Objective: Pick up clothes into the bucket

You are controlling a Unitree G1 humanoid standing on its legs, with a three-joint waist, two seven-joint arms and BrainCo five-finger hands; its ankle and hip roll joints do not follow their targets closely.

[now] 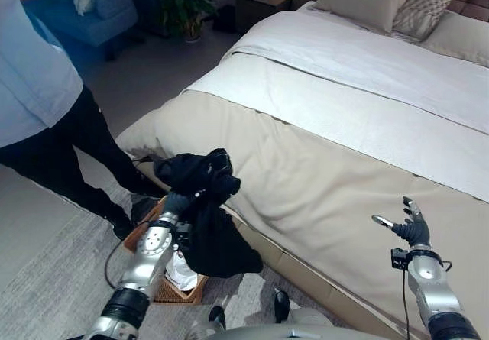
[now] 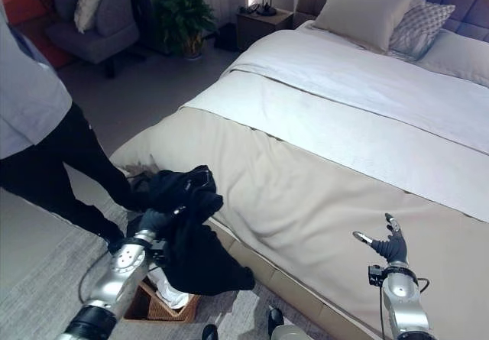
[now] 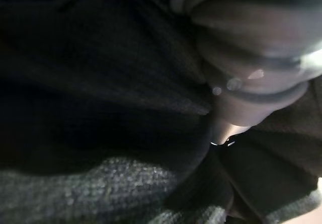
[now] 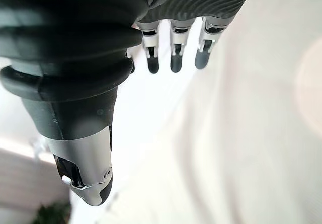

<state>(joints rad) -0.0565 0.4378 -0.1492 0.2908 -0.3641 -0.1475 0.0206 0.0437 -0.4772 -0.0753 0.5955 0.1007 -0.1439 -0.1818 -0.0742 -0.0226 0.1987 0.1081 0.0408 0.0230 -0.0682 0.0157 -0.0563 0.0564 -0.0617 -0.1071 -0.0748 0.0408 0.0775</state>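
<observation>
The left hand point(image 1: 177, 202) grips a bunched black knitted garment point(image 1: 205, 218) hanging over the brown woven wicker basket point(image 1: 174, 288) on the floor beside the beige-covered bed point(image 1: 344, 149); the right hand point(image 1: 412, 229) hovers above the bedcover, fingers spread and empty

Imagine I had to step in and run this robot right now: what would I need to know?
Left hand: shut on the black garment, which hangs above the wicker basket on the floor beside the bed.
Right hand: open, holding nothing, raised over the bed cover.
Done: garment picked up; something white already lies in the basket.
Left: lower the garment in and let go.
A person stands near the basket.
</observation>
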